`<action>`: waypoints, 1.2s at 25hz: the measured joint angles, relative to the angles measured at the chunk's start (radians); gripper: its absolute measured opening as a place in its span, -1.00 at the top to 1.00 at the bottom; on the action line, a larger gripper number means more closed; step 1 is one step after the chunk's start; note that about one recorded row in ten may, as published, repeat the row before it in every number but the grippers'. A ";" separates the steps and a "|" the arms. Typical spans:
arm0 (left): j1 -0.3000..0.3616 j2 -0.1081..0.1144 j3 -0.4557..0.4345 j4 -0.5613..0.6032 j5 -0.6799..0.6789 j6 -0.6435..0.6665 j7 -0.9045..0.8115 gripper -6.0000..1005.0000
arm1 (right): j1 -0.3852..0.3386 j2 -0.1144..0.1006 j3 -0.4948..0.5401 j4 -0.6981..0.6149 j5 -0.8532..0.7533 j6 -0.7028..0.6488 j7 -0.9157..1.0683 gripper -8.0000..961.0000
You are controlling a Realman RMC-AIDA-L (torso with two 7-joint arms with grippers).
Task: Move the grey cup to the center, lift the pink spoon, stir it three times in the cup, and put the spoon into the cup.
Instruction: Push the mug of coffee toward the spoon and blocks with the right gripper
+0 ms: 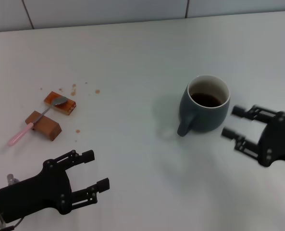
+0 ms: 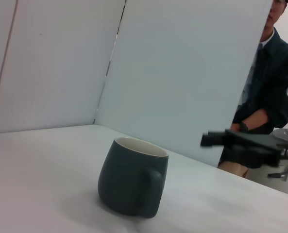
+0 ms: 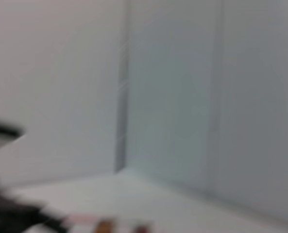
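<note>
The grey cup [image 1: 204, 104] stands upright on the white table, right of the middle, its handle towards the front left and dark liquid inside. It also shows in the left wrist view [image 2: 133, 175]. My right gripper [image 1: 234, 122] is open just right of the cup, not touching it; it shows in the left wrist view [image 2: 210, 140] too. The pink spoon [image 1: 35, 120] lies at the left, resting across two brown blocks [image 1: 43, 124], its metal bowl on the far block [image 1: 60, 102]. My left gripper [image 1: 95, 169] is open and empty at the front left.
Small brown crumbs [image 1: 74, 89] lie on the table near the far block. A white panel wall [image 1: 132, 12] runs along the back edge. A person in dark clothes [image 2: 267, 97] stands beyond the table in the left wrist view.
</note>
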 joint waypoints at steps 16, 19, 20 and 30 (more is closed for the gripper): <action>-0.009 0.000 -0.001 0.004 0.000 0.000 -0.001 -0.60 | 0.017 0.003 0.254 0.510 0.423 0.172 -0.765 0.58; -0.009 0.000 -0.001 0.004 0.000 0.000 -0.001 -0.60 | 0.061 0.002 0.266 0.524 0.419 0.289 -0.761 0.80; -0.014 0.000 -0.001 0.004 0.000 0.000 -0.001 -0.60 | 0.061 0.002 0.266 0.524 0.419 0.289 -0.761 0.83; -0.020 0.001 -0.002 0.005 0.000 -0.001 -0.002 -0.60 | 0.138 0.004 0.262 0.577 0.357 0.382 -0.771 0.99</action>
